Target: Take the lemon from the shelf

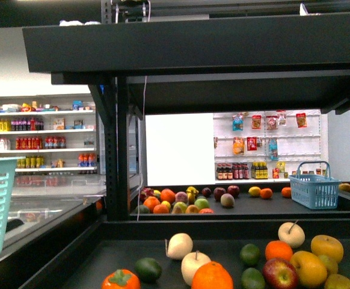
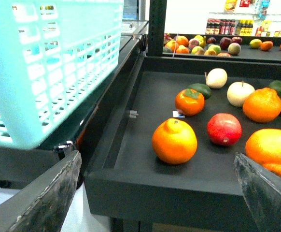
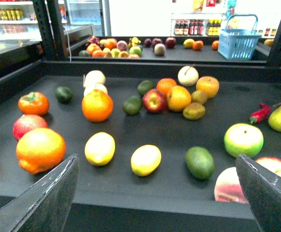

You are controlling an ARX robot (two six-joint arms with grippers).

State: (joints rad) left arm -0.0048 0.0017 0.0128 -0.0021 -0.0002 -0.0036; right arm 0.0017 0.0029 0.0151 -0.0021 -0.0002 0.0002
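Note:
Two bright-yellow oval lemons lie on the dark tray of the black shelf (image 3: 256,82), one (image 3: 146,160) near the front middle and another (image 3: 100,148) just beside it. My right gripper (image 3: 157,193) is open and empty, held before the tray's front edge, with the lemons a short way beyond its fingertips (image 3: 53,198). My left gripper (image 2: 157,193) is open and empty at the tray's front left corner (image 2: 126,169), facing an orange (image 2: 174,140). Neither arm shows in the front view, and I cannot pick out the lemons there.
A turquoise basket (image 2: 49,63) hangs close on the left. Around the lemons lie a large orange fruit (image 3: 40,149), an orange (image 3: 97,105), a green avocado (image 3: 200,162), a green apple (image 3: 243,139) and a peach (image 3: 230,186). A blue basket (image 1: 314,186) stands on the far tray.

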